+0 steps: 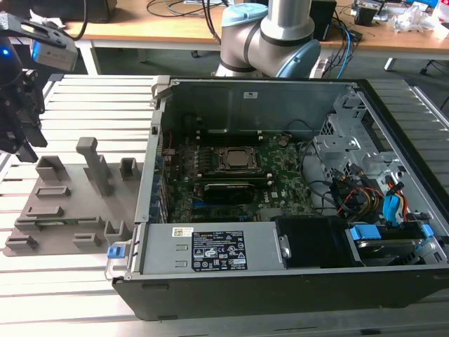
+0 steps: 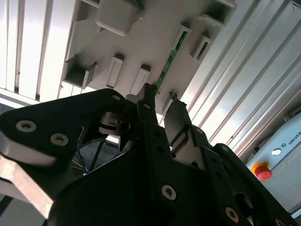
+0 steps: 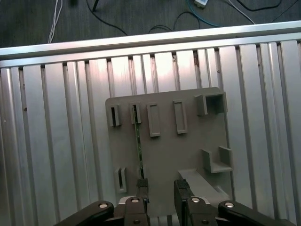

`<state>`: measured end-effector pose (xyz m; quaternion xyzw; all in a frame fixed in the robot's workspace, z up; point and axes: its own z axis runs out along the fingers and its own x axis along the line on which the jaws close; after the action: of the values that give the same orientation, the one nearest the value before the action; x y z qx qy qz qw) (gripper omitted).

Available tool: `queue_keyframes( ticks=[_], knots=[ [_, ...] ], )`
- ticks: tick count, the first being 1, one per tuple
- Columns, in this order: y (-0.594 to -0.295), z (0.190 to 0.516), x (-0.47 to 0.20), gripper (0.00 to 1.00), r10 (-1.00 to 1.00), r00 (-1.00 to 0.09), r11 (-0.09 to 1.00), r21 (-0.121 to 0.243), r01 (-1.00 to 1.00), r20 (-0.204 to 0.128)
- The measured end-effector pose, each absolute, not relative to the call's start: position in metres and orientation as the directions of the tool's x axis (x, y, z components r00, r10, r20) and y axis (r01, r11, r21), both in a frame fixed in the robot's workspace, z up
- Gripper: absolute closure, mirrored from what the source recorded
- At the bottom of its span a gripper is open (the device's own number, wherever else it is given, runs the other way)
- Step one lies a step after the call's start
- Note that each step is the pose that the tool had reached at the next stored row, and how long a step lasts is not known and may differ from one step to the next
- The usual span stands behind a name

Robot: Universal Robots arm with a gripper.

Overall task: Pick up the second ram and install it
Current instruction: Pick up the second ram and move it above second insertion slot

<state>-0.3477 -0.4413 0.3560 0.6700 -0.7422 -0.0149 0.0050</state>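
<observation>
- While the black two-fingered gripper (image 1: 19, 144) hangs over the exterior view's left edge, its jaws stand parted at a moderate gap and hold nothing
- Second ram (image 3: 139, 146), a long, narrow green circuit-board stick, stands on its edge in a slot of the grey plastic holder tray (image 3: 164, 155); it is not lifted out
- Both wrist views show the stick edge-on as a thin green line; in the second wrist view the second ram (image 2: 167, 66) runs away from the gripper (image 2: 162, 110) across the tray (image 2: 141, 42)
- In the first wrist view one of the fingers (image 3: 142, 188) lies in line with the stick's near end, and the other sits beside it over bare tray; the first one does not touch the stick
- Holder tray (image 1: 70, 203) lies flat on the ribbed aluminium desk (image 1: 70, 295), just beside the black open computer case (image 1: 280, 288), on the exterior view's left of it
- Large green motherboard (image 1: 280, 175) lies on the floor of the case, well apart from the gripper
- Pale blue and silver arm base (image 1: 266, 35) stands behind the case
</observation>
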Motion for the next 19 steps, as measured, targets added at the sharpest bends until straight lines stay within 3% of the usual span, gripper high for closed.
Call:
queue_keyframes(
  ticks=[19],
  knots=[
    [-0.441, 0.337, -0.347, 0.64, -0.995, -0.102, 0.102, 0.029, -0.994, -0.013]
  ],
)
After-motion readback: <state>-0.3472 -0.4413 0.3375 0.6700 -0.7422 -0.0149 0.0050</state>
